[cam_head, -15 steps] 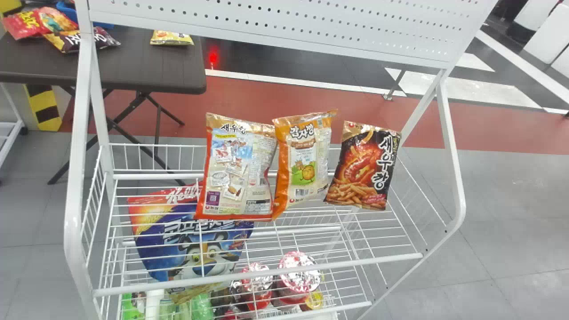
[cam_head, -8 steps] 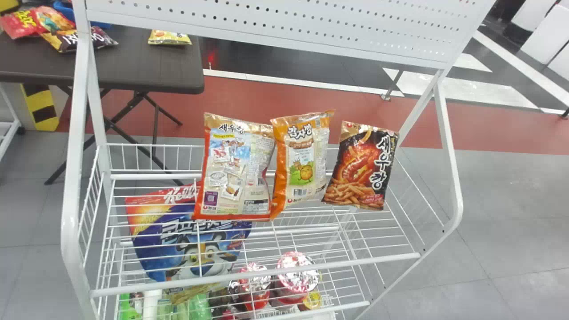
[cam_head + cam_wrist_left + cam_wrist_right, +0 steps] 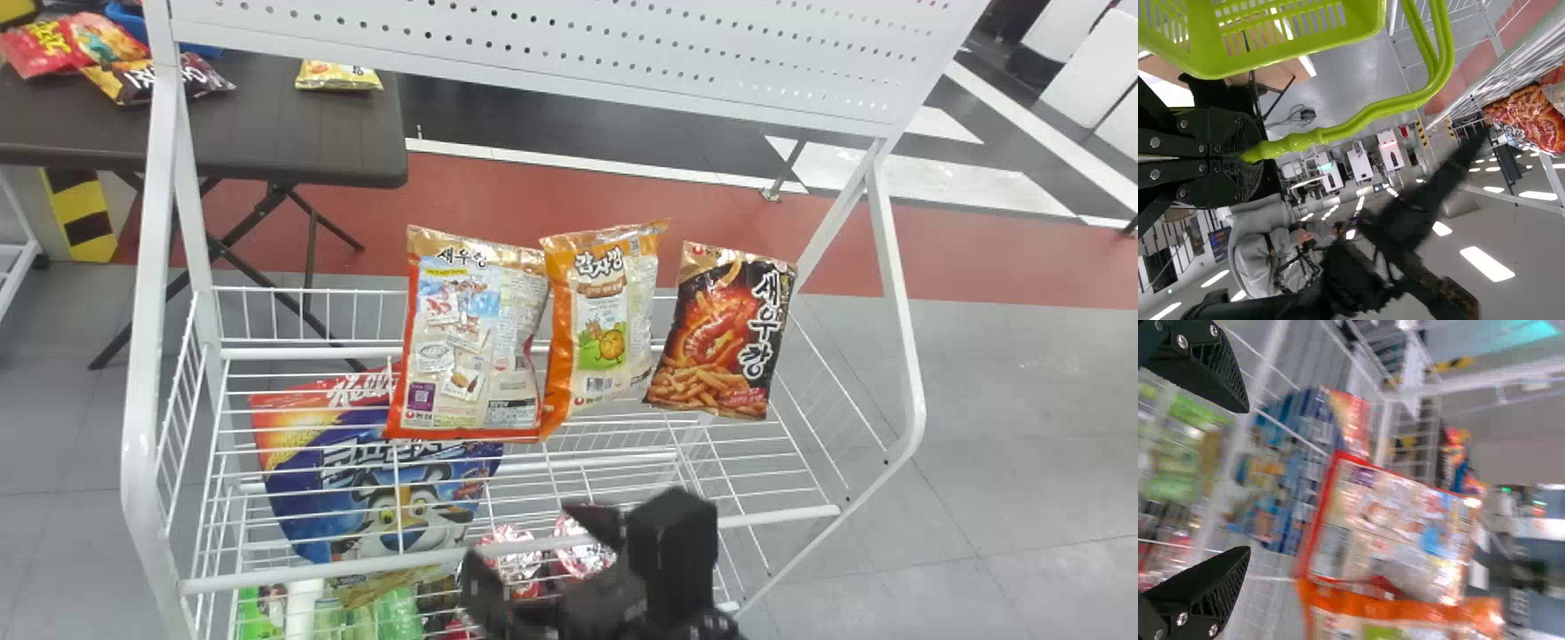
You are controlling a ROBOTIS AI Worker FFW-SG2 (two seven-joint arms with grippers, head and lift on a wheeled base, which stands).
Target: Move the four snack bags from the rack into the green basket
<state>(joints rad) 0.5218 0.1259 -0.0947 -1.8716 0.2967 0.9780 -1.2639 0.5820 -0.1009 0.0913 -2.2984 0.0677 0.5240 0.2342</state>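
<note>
Left wrist view: left tool (image 3: 1254, 153) closed on the handle (image 3: 1358, 121) of the green basket (image 3: 1208, 63). Best kept steady.

Right wrist view: right tool (image 3: 1246, 480) has fingers apart; red-edged snack bag (image 3: 1388, 527) and orange snack bag (image 3: 1358, 608) ahead.

Head view: both on the rack (image 3: 139, 356), touching; black snack bag (image 3: 720, 333) apart. Likely best: straddle one bag, squeeze gently, lift clear of the front rail (image 3: 356, 567) without dragging its neighbour.
</note>
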